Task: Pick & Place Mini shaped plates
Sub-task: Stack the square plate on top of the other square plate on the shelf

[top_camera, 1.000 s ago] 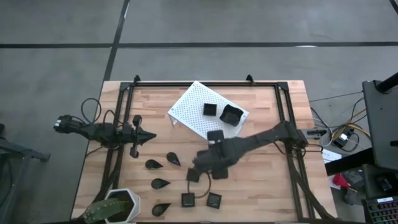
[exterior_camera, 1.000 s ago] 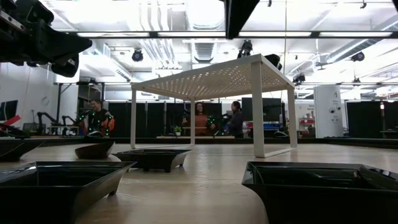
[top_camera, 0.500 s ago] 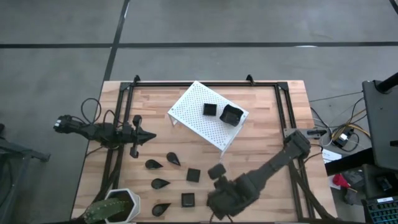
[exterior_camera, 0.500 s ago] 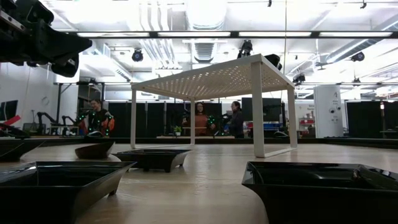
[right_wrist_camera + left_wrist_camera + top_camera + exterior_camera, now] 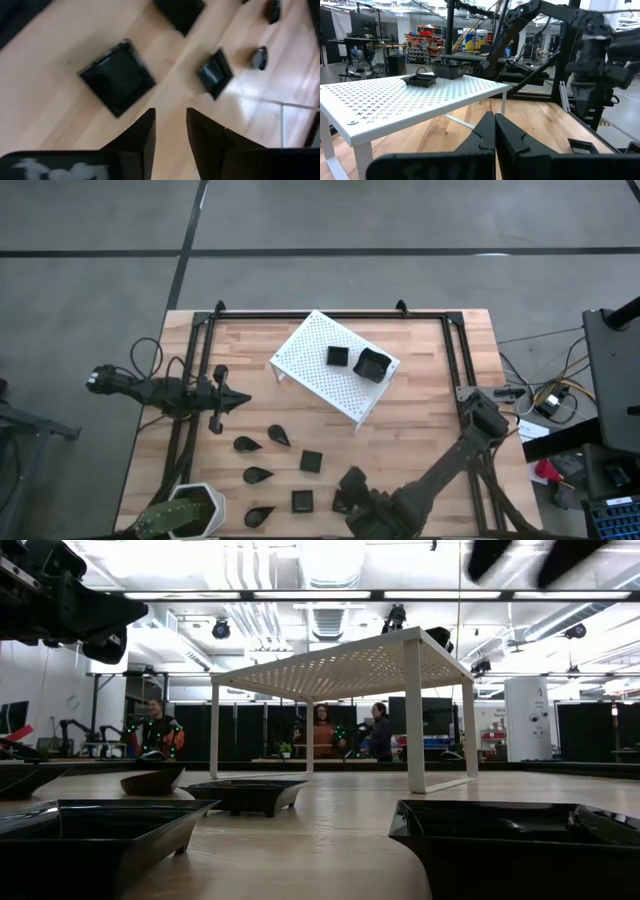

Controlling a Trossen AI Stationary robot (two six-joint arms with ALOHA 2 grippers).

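High view: the right claw (image 5: 352,485) has swung from mid-worktop (image 5: 420,395) to the near edge, above a square plate (image 5: 343,502).

Right wrist view: its fingers (image 5: 144,131) are parted, empty, the plate (image 5: 118,78) just ahead; a fresh pick seems imminent.

Left wrist view: the left claw (image 5: 494,131) is clenched, idle.

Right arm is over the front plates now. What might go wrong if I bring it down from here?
1. The right pincer hangs open above bare wood beside a square plate, not centred on it; coming straight down may miss it or clip its rim.
2. Two more square plates lie close by on the table, so a finger could nudge one.
3. In the high view the arm covers the plate under it, so alignment is hard to check there.
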